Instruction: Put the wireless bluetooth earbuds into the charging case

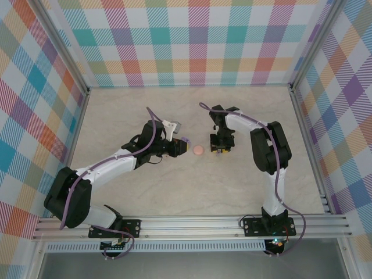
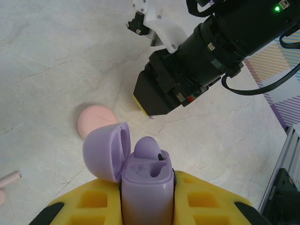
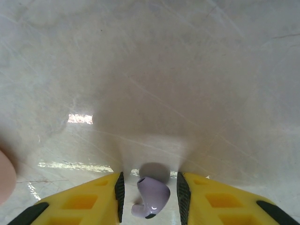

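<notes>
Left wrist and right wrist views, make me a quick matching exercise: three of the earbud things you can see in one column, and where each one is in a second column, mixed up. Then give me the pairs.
Things
1. purple charging case
2. loose purple earbud
3. pink round case

Places
A. lying on the table, between the two grippers
B. between the right gripper's yellow fingers, which stand slightly apart from it
C. clamped in the left gripper, lid open

Pairs: 1-C, 2-B, 3-A
</notes>
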Controlling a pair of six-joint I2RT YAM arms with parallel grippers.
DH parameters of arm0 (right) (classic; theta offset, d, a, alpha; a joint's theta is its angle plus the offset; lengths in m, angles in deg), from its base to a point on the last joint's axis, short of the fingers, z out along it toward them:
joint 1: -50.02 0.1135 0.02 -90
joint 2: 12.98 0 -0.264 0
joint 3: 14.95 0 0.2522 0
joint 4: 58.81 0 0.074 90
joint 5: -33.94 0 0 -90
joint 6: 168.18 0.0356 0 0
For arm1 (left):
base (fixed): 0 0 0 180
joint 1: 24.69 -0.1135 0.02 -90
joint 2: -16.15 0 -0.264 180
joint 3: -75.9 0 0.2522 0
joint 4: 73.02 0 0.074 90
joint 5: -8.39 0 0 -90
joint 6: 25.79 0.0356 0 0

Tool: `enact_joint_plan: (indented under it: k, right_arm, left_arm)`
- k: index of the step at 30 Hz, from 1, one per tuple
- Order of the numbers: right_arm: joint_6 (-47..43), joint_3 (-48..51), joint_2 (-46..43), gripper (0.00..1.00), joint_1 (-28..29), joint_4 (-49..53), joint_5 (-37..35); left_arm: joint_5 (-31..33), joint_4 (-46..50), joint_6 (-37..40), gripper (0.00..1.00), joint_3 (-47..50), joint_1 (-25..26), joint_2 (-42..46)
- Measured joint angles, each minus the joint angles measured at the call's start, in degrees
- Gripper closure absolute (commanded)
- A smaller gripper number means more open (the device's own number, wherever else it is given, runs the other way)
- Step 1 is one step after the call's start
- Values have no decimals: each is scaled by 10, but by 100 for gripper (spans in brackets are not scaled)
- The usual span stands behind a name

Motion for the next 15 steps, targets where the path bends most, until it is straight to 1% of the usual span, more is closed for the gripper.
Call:
enact_joint_plan:
  k: [6, 9, 12, 15]
  right_arm:
    - [21, 0, 1, 69, 2, 2, -7]
    - [31, 0, 1, 70, 5, 4, -16]
    - [40, 0, 1, 67, 11, 4, -24]
    - [47, 0, 2, 67, 18, 3, -35]
  left_arm:
    - [0, 0, 0, 91, 0, 0, 1]
    - [0, 0, 0, 91, 0, 0, 4]
    - [0, 0, 0, 91, 0, 0, 6]
    - [0, 0, 0, 91, 0, -1, 7]
